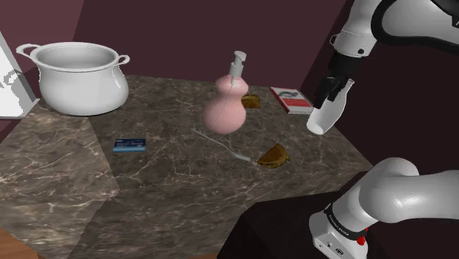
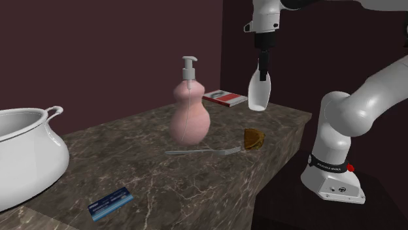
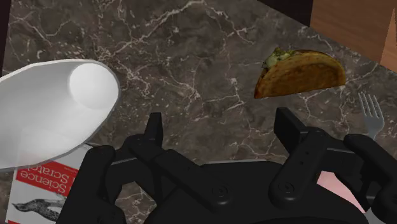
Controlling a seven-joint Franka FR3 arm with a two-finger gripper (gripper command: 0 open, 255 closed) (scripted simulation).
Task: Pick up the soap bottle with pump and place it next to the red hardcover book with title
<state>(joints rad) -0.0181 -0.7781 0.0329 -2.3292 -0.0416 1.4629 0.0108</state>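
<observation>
Pink soap bottle with pump [image 1: 228, 103] stands upright about in the middle of the marble counter [image 1: 169, 184], between the white pot [image 1: 77, 77] and the red book [image 1: 292, 99], while the black gripper [image 1: 332, 94] hangs above the book's side of the counter, its 2 fingers apart with nothing between them and a white bottle [image 1: 326, 118] just beside them.

The shoulder view looks down from high across the dark veined marble countertop [image 1: 169, 191]. The second exterior view sits lower, on the same side of the counter, nearer the pot. Both share the pink gourd-shaped pump bottle [image 1: 226, 110] mid-frame. The wrist view looks down on the countertop from close above.
</observation>
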